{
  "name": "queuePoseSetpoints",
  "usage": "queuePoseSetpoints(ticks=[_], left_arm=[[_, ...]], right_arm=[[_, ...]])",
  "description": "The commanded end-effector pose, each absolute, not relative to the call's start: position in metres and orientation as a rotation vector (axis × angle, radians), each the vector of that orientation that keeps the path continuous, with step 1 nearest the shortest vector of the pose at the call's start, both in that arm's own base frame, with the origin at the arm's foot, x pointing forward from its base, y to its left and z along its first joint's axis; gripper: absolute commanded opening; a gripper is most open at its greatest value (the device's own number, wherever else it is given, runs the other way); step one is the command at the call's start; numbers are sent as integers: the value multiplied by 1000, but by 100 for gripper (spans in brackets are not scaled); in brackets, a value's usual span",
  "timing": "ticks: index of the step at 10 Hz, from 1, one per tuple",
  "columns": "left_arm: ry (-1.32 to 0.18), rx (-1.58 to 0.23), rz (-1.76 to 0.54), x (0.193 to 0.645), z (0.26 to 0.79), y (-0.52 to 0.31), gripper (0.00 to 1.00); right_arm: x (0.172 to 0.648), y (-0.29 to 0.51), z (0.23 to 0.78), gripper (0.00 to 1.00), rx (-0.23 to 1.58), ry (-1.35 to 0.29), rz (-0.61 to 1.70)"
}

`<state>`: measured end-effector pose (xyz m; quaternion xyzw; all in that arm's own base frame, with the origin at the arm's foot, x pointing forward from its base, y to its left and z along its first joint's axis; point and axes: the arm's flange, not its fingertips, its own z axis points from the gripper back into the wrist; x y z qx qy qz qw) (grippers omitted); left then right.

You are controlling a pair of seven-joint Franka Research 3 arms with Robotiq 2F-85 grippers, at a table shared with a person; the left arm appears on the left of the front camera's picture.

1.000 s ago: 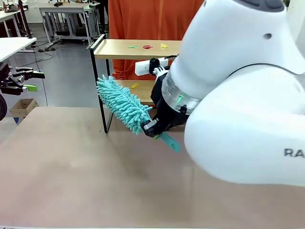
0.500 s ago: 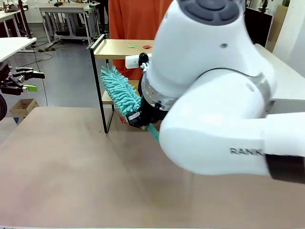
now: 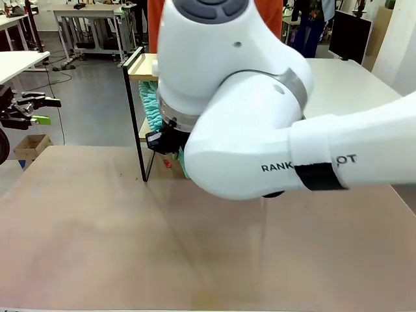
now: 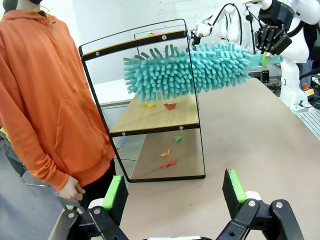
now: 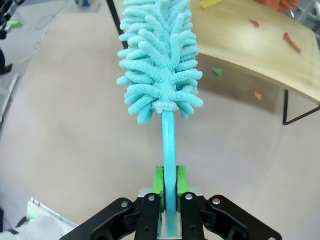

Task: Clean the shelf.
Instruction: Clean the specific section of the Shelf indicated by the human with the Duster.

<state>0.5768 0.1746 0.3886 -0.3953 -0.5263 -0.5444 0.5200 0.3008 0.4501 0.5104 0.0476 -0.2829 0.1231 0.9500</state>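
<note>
**Bright, even indoor light; frames mostly sharp.**
Light from overhead leaves only faint, soft shadows on the counter (image 3: pixel 97 247), with no harsh glare. Both wrist views bend straight lines toward the edges: the black frame of the shelf (image 4: pixel 150 117) bows and its board curves.

Right arm (image 3: pixel 247 117) reaches across the middle, right tool (image 5: pixel 169 181) clamped on a duster (image 5: pixel 161 65) handle; left tool (image 4: pixel 175 192) hangs off to the left, jaws wide apart.
</note>
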Motion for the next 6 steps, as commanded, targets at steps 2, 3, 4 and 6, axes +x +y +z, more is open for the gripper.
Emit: queuePoseSetpoints(ticks=[2, 3, 4, 6], left_arm=[[-1268, -948, -1307, 574, 392, 175, 100], [-1268, -948, -1307, 574, 392, 175, 100], [-1268, -948, -1307, 574, 392, 175, 100], [-1268, -948, -1307, 574, 392, 175, 100]], right_arm=[[329, 503, 512, 13, 49, -579, 153], [335, 510, 513, 13, 55, -580, 143], [342, 517, 514, 13, 45, -587, 126], [359, 528, 514, 13, 65, -559, 102]])
